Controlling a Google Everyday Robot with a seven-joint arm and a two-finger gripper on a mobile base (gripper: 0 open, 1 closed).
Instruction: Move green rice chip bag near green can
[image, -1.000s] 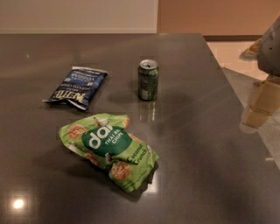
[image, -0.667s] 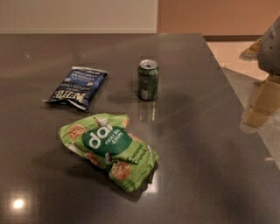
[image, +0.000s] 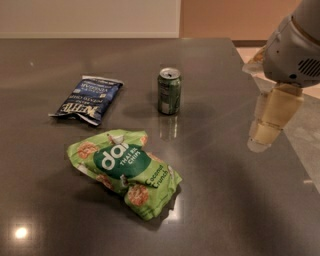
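On my feed the green rice chip bag (image: 125, 172) lies flat and crumpled on the dark grey table (image: 225, 200), towards the near left, with its dark green oval and white lettering facing up and round tan chips printed around it. The green can (image: 169, 91) stands upright further back and a little to the right of the bag. The two are apart, with a strip of bare tabletop between them, and I can see the can's reflection on that strip just in front of its base. Its silver top faces up.

A dark blue chip bag (image: 89, 99) with white lettering lies flat to the left of the can, behind the green bag and touching neither of them.

The gripper (image: 264, 134) hangs at the right side of my view, above the table's right edge, well apart from both the bag and the can. Its cream-coloured end points down and slightly left from the grey arm housing (image: 295, 50) in the top right corner. The gripper is fully open
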